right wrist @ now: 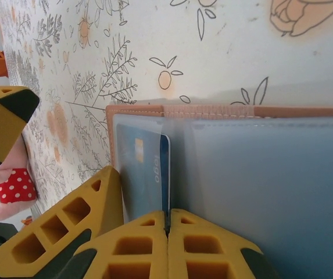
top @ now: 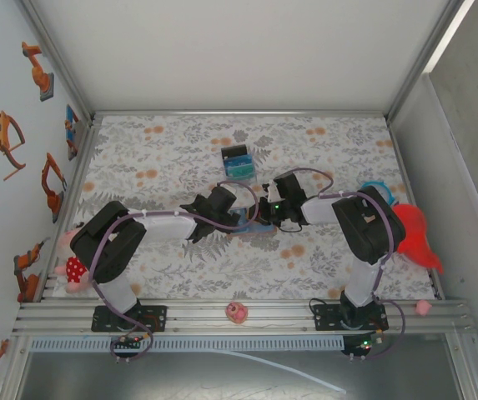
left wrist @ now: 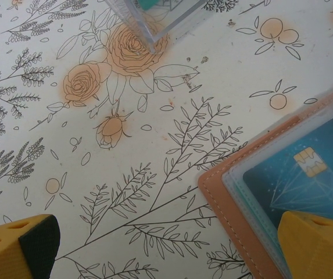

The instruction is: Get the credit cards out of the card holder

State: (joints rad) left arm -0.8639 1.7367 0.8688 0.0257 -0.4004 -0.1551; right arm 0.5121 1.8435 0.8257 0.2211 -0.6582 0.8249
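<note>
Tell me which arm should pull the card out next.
Right: the right gripper is shut on the card in the wallet; the left gripper is open, holding nothing.

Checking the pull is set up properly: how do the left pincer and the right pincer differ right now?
The left pincer stands wide open, while the right pincer is shut. The left pincer grips nothing, with one fingertip over the edge of the wallet; the right pincer pinches the edge of the blue card. Both have yellow fingers and sit low by the wallet.
</note>
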